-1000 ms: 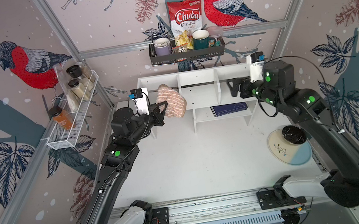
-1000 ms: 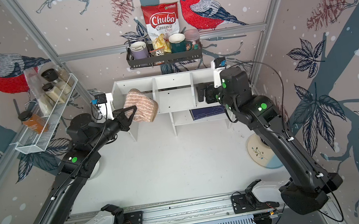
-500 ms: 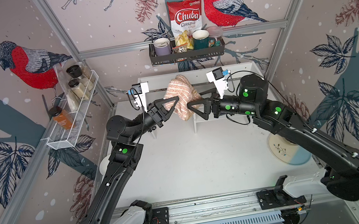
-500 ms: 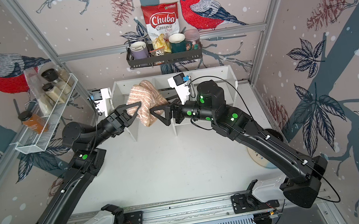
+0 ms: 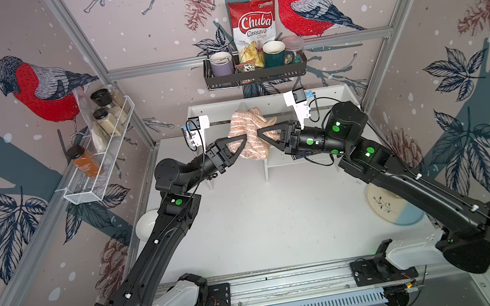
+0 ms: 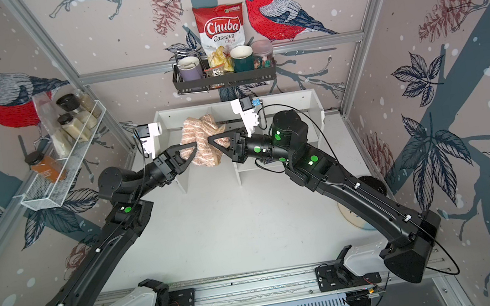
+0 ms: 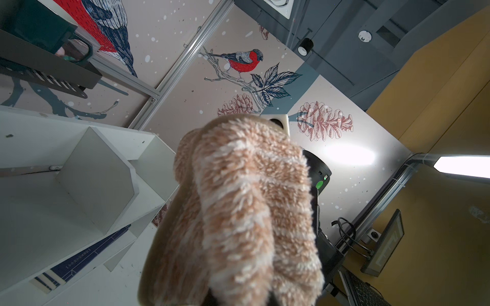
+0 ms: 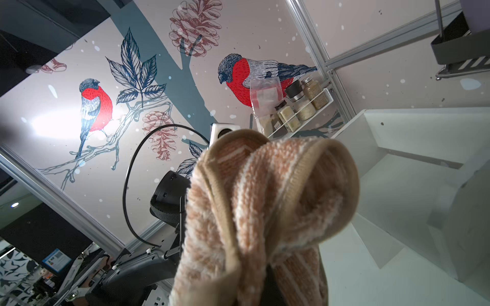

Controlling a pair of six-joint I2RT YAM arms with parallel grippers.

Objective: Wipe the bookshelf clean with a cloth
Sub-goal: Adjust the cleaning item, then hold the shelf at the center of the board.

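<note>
Bullfinch and pinecone wallpaper lines the booth around a white bench [image 5: 264, 223]; at its far edge stands the bookshelf [image 5: 218, 113], much of its middle blocked by the two arms. The cloth [image 5: 247, 120] hangs bunched in the air before the upper compartments, between the two hands, which meet it almost tip to tip; whether it touches the shelf I cannot tell. The left hand [image 5: 240, 141] reaches in from one side and the right hand [image 5: 264, 136] from the other. The right hand is clamped tight on the cloth; its fingertips are buried in the folds, and in its wrist view the cloth [image 8: 265, 198] fills the foreground and covers them. Whether the left hand is pinching or loosened I cannot tell; its tips vanish into the fabric, and its wrist view shows the fluffy cloth [image 7: 238, 212] beside a shelf divider. A dark blue book [image 7: 87, 253] lies in a lower cubby, mostly hidden; a plate [image 5: 383, 205] sits half under the right arm; a white bowl [image 5: 145, 229] peeps from behind the left arm.
</note>
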